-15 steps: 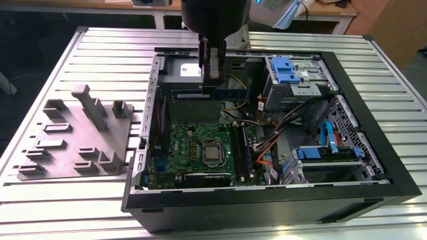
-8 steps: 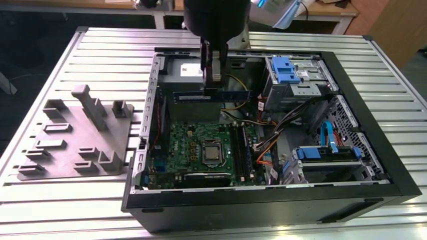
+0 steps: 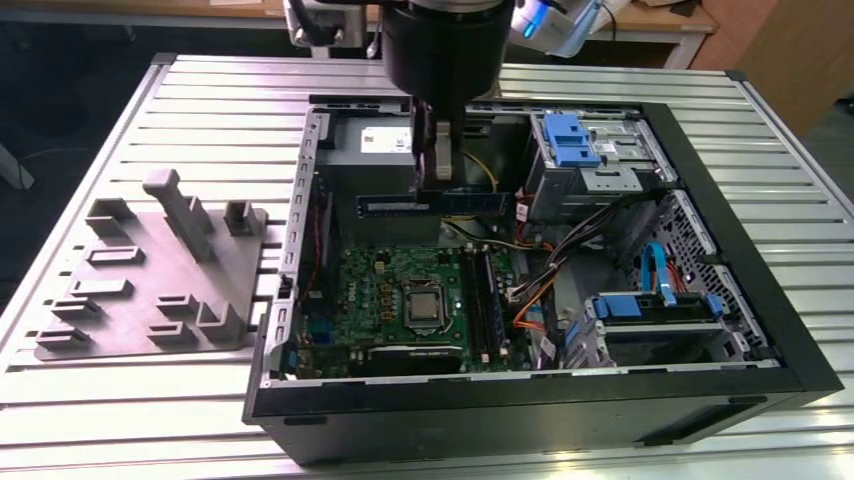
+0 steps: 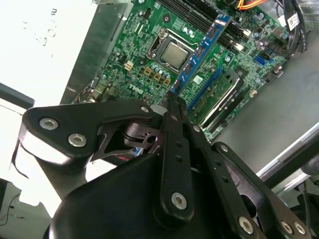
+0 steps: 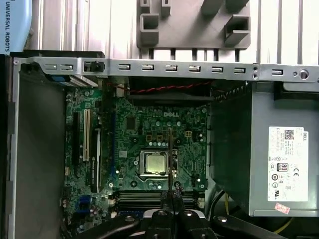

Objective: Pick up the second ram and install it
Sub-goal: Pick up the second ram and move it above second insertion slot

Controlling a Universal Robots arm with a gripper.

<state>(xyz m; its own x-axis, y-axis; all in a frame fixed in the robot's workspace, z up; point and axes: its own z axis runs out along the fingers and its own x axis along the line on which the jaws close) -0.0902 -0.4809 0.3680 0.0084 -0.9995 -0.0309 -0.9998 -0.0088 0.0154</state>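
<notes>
Long, thin blue-green second ram (image 4: 199,54) (dark chips)

Ribbed metal table (image 3: 220,110), wooden desk (image 3: 674,22) behind, dark floor (image 3: 54,110) beside

arm (image 3: 441,50) hangs straight down over the open case (image 3: 534,425), hand (image 3: 441,188) clamped tight on the second ram (image 3: 394,206)

On my screen the second ram (image 3: 394,206) is a dark blue-green strip with black chips, sitting in the black pincer (image 3: 438,183). The motherboard (image 3: 387,290) is green with a silver square at its middle. The holder tray (image 3: 147,270) is plain grey, the table (image 3: 214,90) is silver with ribbed stripes, the drive latches (image 3: 566,140) are bright blue, and the cables (image 3: 531,300) are orange.
</notes>
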